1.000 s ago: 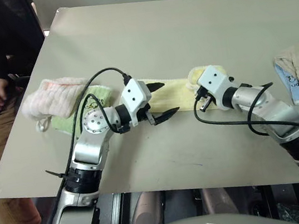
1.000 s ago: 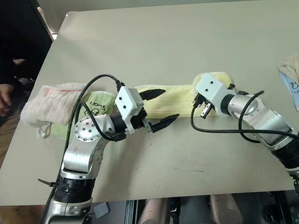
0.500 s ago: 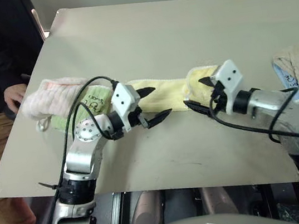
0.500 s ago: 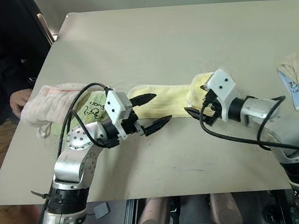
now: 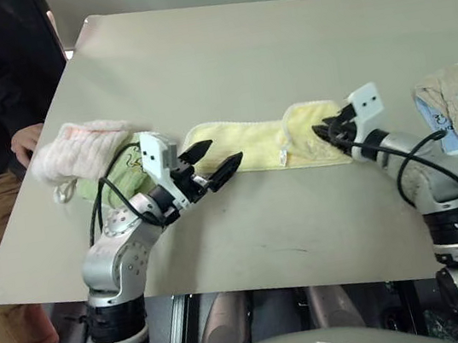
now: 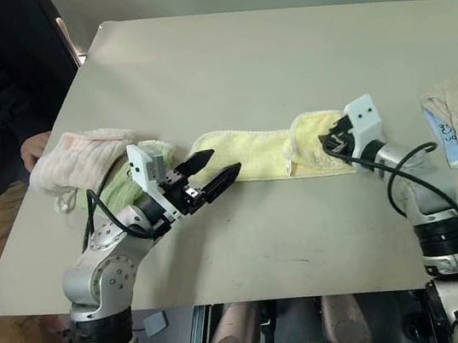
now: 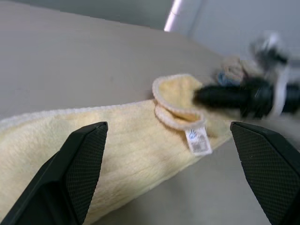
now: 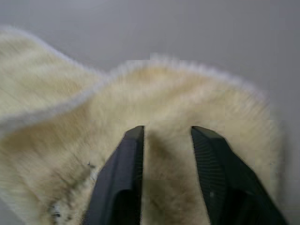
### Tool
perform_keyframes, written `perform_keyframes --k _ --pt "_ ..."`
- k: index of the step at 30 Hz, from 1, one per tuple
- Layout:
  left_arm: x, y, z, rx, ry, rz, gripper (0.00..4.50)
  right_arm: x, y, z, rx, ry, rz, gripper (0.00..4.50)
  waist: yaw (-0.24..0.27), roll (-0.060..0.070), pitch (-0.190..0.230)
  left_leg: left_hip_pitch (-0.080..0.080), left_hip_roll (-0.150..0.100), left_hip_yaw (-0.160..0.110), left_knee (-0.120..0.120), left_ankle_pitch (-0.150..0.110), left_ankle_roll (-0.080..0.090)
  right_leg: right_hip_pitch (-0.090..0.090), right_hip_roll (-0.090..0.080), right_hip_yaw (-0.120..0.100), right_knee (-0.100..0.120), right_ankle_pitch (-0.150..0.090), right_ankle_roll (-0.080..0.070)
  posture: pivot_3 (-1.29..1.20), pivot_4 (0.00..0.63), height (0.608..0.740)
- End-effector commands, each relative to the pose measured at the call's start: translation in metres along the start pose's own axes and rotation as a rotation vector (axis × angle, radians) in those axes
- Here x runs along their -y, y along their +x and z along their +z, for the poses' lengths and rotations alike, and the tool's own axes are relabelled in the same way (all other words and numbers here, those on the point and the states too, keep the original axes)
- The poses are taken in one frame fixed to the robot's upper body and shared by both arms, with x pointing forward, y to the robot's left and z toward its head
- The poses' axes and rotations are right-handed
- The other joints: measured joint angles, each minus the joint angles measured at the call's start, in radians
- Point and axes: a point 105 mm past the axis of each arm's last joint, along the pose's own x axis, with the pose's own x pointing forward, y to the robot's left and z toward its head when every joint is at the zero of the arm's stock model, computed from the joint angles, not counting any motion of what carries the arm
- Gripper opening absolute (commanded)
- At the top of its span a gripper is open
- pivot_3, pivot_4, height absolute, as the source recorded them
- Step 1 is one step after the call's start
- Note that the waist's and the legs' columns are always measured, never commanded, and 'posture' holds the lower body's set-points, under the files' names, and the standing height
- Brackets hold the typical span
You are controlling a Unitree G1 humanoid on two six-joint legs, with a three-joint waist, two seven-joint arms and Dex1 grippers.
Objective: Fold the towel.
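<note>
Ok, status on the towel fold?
Left gripper, jaws open, at the towel, left end. Right gripper at its folded-over right end. Green towel lies close beside.

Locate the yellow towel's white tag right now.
In the left eye view the white tag lies on the yellow towel, right of its middle, just below the folded-over flap, between the left hand and right hand.

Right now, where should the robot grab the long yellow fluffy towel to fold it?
Probably at its ends. The pale yellow terry-cloth towel lies flat in a long strip, right end already flipped over. The right gripper sits on that flap; the open left gripper could pinch the near edge from the front.
</note>
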Motion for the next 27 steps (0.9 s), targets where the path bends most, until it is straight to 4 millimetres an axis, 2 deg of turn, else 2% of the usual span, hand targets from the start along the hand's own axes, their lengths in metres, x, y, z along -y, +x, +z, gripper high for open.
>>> perform_keyframes --k 1,4,9,12,15,17,19,22,26,27 --pt "-0.004 -0.012 0.001 0.012 -0.107 0.121 4.5 -0.004 0.004 -0.001 0.003 -0.083 0.025 0.16 0.0 0.0 0.0 0.0 0.0 0.0 0.0 0.001 -0.001 0.0 0.0 0.0 0.0 0.0 0.0 0.0 0.15 0.739" --pt "-0.006 -0.019 -0.006 -0.008 -0.191 0.211 4.5 -0.009 0.003 0.001 0.027 -0.112 0.045 0.16 -0.001 0.0 0.0 0.001 0.0 0.0 0.0 0.001 -0.003 0.001 0.0 0.0 -0.001 0.0 -0.001 0.0 0.15 0.739" --pt "-0.01 -0.024 -0.016 -0.035 -0.308 0.33 4.5 -0.016 -0.007 0.028 0.134 -0.216 0.079 0.16 0.0 0.0 0.0 0.002 0.0 0.0 0.0 -0.001 -0.005 0.003 0.0 0.0 0.0 0.001 -0.002 0.0 0.15 0.739" --pt "-0.012 -0.026 -0.019 -0.004 -0.433 0.411 4.5 -0.026 -0.02 0.051 0.215 -0.283 0.144 0.16 -0.001 0.0 0.0 0.003 0.0 0.001 0.0 -0.002 -0.005 0.003 0.0 0.0 0.0 0.001 -0.003 0.0 0.15 0.739" --pt "-0.018 -0.026 -0.02 0.02 -0.539 0.489 4.5 -0.031 -0.03 0.061 0.244 -0.349 0.192 0.16 -0.001 -0.001 0.001 0.009 0.0 0.001 0.0 -0.002 -0.005 0.009 0.0 0.0 -0.001 0.0 -0.002 0.0 0.15 0.739" --pt "-0.017 -0.025 -0.02 0.02 -0.569 0.506 4.5 -0.031 -0.034 0.065 0.251 -0.373 0.203 0.16 -0.001 -0.002 0.001 0.013 0.0 0.001 -0.001 -0.002 -0.004 0.015 0.001 0.0 -0.001 -0.002 -0.002 0.0 0.15 0.739" --pt "-0.017 -0.024 -0.022 0.019 -0.612 0.529 4.5 -0.03 -0.035 0.068 0.257 -0.386 0.204 0.16 -0.001 -0.002 0.001 0.017 0.0 0.001 -0.001 -0.004 -0.002 0.019 0.001 0.0 -0.001 -0.007 0.006 0.0 0.15 0.739" --pt "-0.023 -0.025 -0.03 -0.007 -0.661 0.609 4.5 -0.027 -0.036 0.07 0.259 -0.389 0.205 0.16 0.0 -0.002 0.001 0.017 0.0 0.001 -0.001 -0.002 -0.003 0.019 0.001 0.0 -0.001 -0.009 0.008 0.0 0.15 0.739" --pt "-0.026 -0.024 -0.031 -0.022 -0.656 0.619 4.5 -0.025 -0.035 0.066 0.237 -0.391 0.2 0.16 0.0 -0.002 0.001 0.018 0.0 0.001 -0.001 0.0 -0.002 0.019 0.001 0.0 -0.001 -0.009 0.008 0.0 0.15 0.739" --pt "-0.028 -0.022 -0.031 -0.021 -0.663 0.621 4.5 -0.021 -0.031 0.059 0.206 -0.394 0.173 0.16 0.0 -0.002 0.001 0.018 0.0 0.001 -0.001 0.0 -0.002 0.019 0.001 0.0 -0.001 -0.009 0.008 0.0 0.15 0.739"
